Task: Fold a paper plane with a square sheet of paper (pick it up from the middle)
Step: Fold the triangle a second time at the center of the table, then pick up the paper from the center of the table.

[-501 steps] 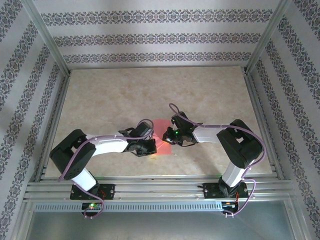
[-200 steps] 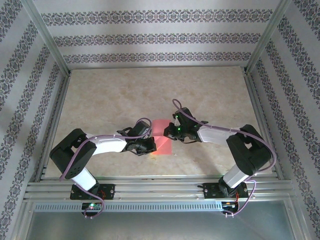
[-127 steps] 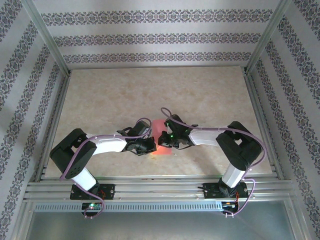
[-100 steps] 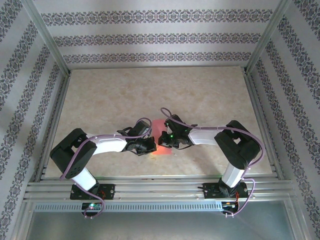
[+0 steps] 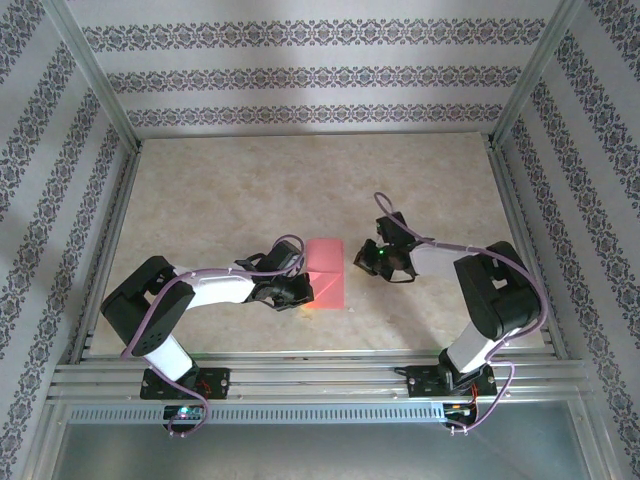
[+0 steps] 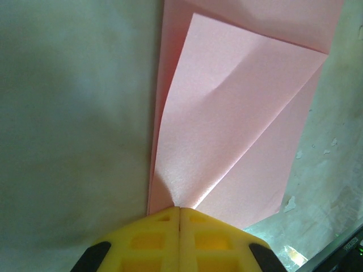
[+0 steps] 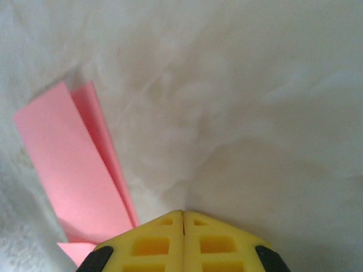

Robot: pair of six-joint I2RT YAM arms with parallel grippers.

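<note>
Pale marbled table [image 5: 250,190] noted, with the sheet of paper [image 5: 326,272] lying flat on it a little nearer than centre, between the two arms. The paper is already doubled into a narrow upright strip, and one layer is turned down diagonally across it. That diagonal layer is seen from the left wrist to bow up slightly rather than lie flat, so the step in hand is judged to be the setting of a nose fold, early in the task. For a clean result the paper should be kept pinned at its near left edge while the raised layer is pressed down and stroked along the crease from the fixed end outward. Any sideways drag is to be avoided, since thin paper will probably skid or buckle. Left gripper [image 5: 300,292] is seen fully closed, its yellow tip resting on the paper's near left edge, nothing clamped between the jaws. Right gripper [image 5: 362,260] is likewise closed and holds nothing, set over bare table just right of the paper and apparently clear of it.
</note>
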